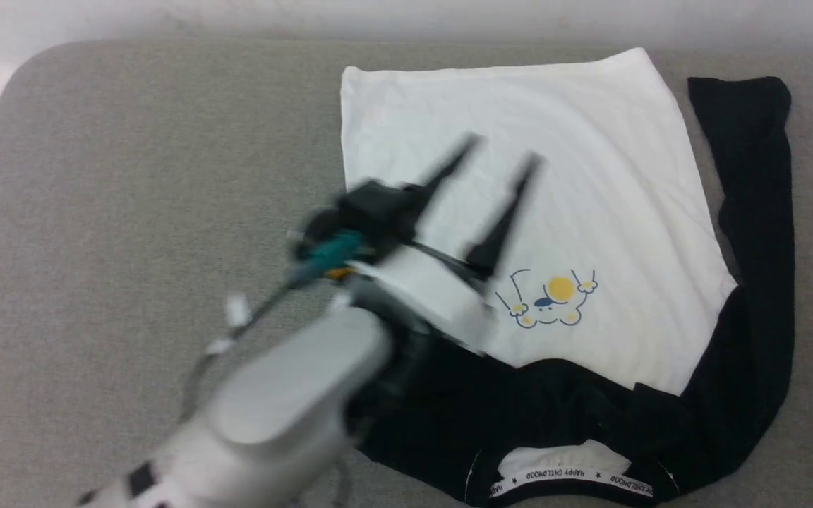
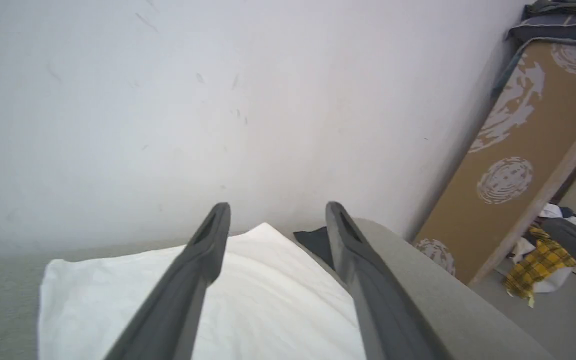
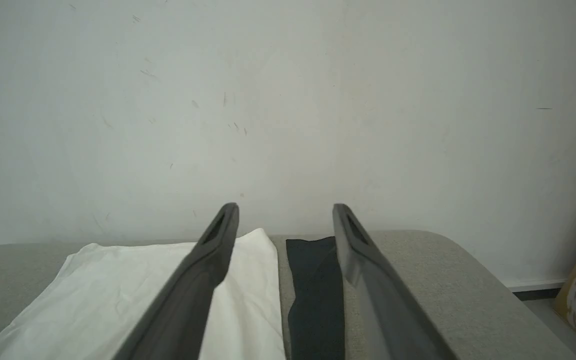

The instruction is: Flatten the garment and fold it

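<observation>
My left gripper hovers above the raglan shirt, fingers spread wide, nothing held. My right gripper is likewise spread and empty. The shirt lies print-up on the grey cushion, collar nearest me, one black sleeve straight along its right side.

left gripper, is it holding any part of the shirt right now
Nothing is held. The left gripper is open over the shirt, with no cloth between its fingers.
</observation>
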You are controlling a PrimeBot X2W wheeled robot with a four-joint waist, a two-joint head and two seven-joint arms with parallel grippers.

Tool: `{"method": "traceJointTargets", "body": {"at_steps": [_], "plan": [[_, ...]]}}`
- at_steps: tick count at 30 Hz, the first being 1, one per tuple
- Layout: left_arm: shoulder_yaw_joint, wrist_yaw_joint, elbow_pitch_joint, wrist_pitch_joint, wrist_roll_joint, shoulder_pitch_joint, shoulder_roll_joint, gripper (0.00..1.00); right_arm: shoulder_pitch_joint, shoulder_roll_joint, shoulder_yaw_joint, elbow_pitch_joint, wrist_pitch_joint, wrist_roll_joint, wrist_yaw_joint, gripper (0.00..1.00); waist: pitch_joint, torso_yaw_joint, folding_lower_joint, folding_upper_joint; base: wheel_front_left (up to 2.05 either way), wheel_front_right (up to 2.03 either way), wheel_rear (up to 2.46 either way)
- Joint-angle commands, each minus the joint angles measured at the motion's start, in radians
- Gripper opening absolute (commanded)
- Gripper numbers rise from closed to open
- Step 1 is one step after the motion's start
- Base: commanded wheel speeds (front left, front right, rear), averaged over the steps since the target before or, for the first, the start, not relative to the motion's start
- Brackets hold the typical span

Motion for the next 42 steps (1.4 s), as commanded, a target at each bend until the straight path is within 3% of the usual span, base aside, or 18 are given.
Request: {"method": "traceJointTargets", "body": {"at_steps": [1, 5, 9, 12, 14, 16, 19, 27, 36, 42], "plan": [[0.034, 0.029, -0.028, -0.013, 0.016, 0.022, 0.046, 1.00, 0.009, 0.003, 0.006, 0.000, -0.003, 0.009, -0.001, 1.00, -0.014, 0.017, 0.0001, 0.0000, 0.00, 0.00, 0.00], [0.200, 0.154, -0.203, -0.031, 0.060, 0.150, 0.201, 1.00, 0.010, 0.003, 0.029, 0.017, -0.014, 0.023, -0.001, 1.00, -0.019, 0.021, 0.0001, 0.0000, 0.00, 0.00, 0.00], [0.388, 0.259, -0.395, -0.033, 0.137, 0.351, 0.301, 1.00, 0.006, 0.003, 0.055, 0.036, -0.028, 0.034, -0.001, 1.00, -0.021, 0.021, 0.0001, 0.0000, 0.00, 0.00, 0.00], [0.501, 0.292, -0.485, -0.033, 0.203, 0.523, 0.336, 1.00, 0.010, 0.003, 0.060, 0.049, -0.037, 0.041, -0.001, 1.00, -0.019, 0.027, 0.0001, 0.0000, 0.00, 0.00, 0.00], [0.560, 0.300, -0.530, -0.033, 0.244, 0.627, 0.329, 1.00, 0.017, 0.003, 0.059, 0.058, -0.042, 0.045, -0.001, 1.00, -0.017, 0.035, 0.0001, 0.0000, 0.00, 0.00, 0.00], [0.605, 0.287, -0.562, -0.033, 0.275, 0.712, 0.297, 1.00, 0.023, 0.003, 0.055, 0.066, -0.048, 0.051, -0.001, 1.00, -0.013, 0.044, 0.0001, 0.0000, 0.00, 0.00, 0.00], [0.626, 0.214, -0.561, -0.033, 0.331, 0.799, 0.262, 1.00, 0.035, 0.003, 0.053, 0.085, -0.054, 0.063, -0.001, 1.00, -0.006, 0.058, 0.0001, 0.0000, 0.00, 0.00, 0.00], [0.651, 0.062, -0.464, -0.033, 0.477, 0.835, 0.176, 1.00, 0.032, 0.003, 0.055, 0.120, -0.073, 0.069, -0.001, 1.00, 0.019, 0.064, 0.0001, 0.0000, 0.00, 0.00, 0.00], [0.697, -0.026, -0.459, -0.033, 0.529, 0.783, 0.087, 1.00, -0.093, 0.000, 0.037, 0.064, 0.015, 0.068, -0.001, 1.00, 0.090, 0.042, 0.0001, 0.0000, 0.00, 0.00, 0.00], [0.710, -0.066, -0.480, -0.033, 0.552, 0.744, 0.036, 1.00, -0.385, -0.141, 0.008, 0.041, 0.217, 0.114, -0.001, 1.00, 0.188, 0.027, 0.0001, 0.0000, 0.00, 0.00, 0.00]]}}
